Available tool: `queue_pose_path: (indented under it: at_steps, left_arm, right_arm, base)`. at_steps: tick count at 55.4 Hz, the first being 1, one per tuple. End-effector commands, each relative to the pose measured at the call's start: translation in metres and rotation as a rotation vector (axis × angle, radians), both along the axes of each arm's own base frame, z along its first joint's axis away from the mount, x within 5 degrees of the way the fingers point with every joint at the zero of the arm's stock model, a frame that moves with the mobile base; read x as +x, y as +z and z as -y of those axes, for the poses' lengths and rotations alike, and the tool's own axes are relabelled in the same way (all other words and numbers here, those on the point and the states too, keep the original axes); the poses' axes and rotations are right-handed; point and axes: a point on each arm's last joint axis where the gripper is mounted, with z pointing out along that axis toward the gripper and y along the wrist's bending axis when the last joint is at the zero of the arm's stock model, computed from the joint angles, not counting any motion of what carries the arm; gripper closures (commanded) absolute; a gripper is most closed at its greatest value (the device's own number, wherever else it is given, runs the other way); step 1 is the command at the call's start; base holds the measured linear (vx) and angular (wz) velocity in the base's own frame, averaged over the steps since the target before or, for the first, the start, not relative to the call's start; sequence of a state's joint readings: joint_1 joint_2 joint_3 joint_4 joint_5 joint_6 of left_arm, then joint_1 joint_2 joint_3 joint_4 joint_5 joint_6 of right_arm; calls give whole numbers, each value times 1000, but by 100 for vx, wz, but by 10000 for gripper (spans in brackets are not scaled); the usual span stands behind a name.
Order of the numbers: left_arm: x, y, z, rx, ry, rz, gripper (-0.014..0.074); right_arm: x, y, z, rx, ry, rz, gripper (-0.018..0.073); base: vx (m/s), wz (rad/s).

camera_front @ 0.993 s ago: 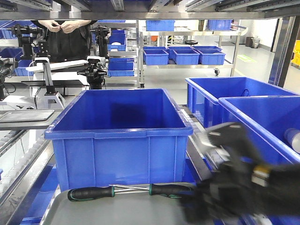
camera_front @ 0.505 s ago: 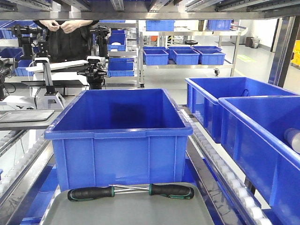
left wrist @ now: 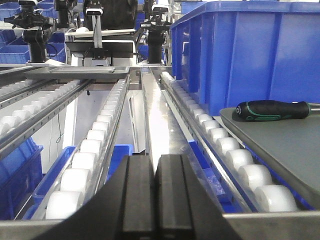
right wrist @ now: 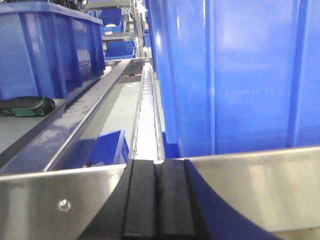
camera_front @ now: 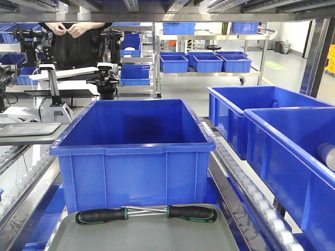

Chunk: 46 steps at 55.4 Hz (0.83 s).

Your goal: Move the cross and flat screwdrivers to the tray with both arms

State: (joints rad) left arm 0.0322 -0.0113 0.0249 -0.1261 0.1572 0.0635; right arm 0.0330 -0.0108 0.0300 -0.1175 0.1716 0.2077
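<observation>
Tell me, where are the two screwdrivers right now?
In the front view, both screwdrivers lie handle-outward in the grey tray at the bottom, just in front of the big blue bin.

Your way onto the grey tray (camera_front: 141, 235) is open from above and from the near side; only the two screwdrivers (camera_front: 146, 213) lie along its far edge. Right behind them the big blue bin (camera_front: 133, 157) walls off the far side. On the right, more blue bins (camera_front: 282, 136) crowd the roller rail (camera_front: 246, 188). Left of the tray, the roller lanes (left wrist: 95, 145) run bare.
</observation>
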Motion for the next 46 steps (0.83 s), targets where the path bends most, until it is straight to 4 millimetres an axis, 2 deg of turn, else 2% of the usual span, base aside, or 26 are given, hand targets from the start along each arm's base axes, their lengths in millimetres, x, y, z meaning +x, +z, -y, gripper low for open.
queue_pose_path:
  at_steps: [1,46]
  left_arm:
    - [-1,16,-1,-9,9,111,602]
    - [-1,16,-1,-9,9,111,602]
  right_arm:
    - [0,7,-1,-12,8,96,567]
    - [0,7,-1,-12,8,95,567]
  base:
    - [0,0]
    - [0,0]
